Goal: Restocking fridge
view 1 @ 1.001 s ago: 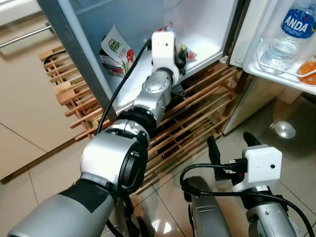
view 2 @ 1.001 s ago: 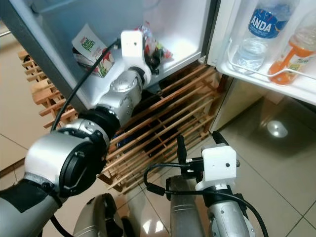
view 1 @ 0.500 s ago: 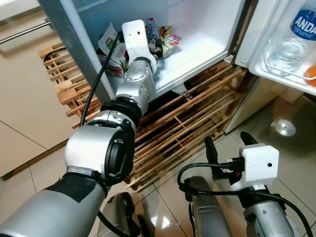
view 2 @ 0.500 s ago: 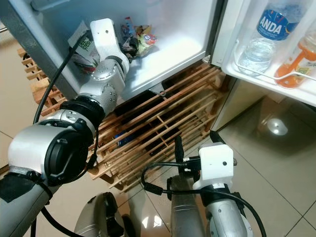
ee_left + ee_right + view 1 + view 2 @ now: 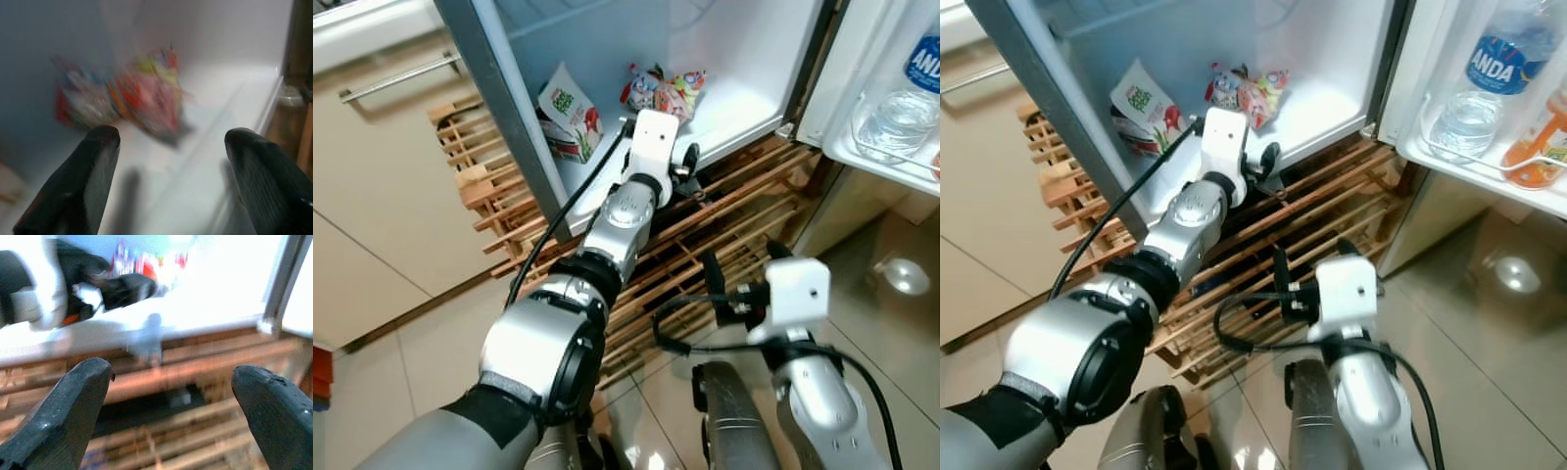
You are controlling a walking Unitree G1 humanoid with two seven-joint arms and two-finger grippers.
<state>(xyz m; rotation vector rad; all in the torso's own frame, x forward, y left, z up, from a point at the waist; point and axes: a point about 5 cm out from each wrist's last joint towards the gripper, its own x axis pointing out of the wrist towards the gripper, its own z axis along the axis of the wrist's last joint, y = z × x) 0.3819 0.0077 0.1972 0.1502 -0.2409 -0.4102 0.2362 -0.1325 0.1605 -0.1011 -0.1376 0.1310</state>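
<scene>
L arm stretched fwd, left gripper (image 5: 166, 147) at the front lip of the white fridge floor (image 5: 724, 103), fingers spread, nothing held. I see the crinkly multicolour snack packets (image 5: 666, 90) lying deep on that floor, apart from the fingers. White-green carton (image 5: 570, 113) leans nearby. Right gripper (image 5: 171, 382) low, fingers wide, facing the slatted wooden rack (image 5: 744, 201). 2 bottles in door shelf (image 5: 1489, 162).

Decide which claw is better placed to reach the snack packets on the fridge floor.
Left. The left claw is open at the fridge's front edge, facing the snack packets; the right claw hangs lower, over the wooden rack.
</scene>
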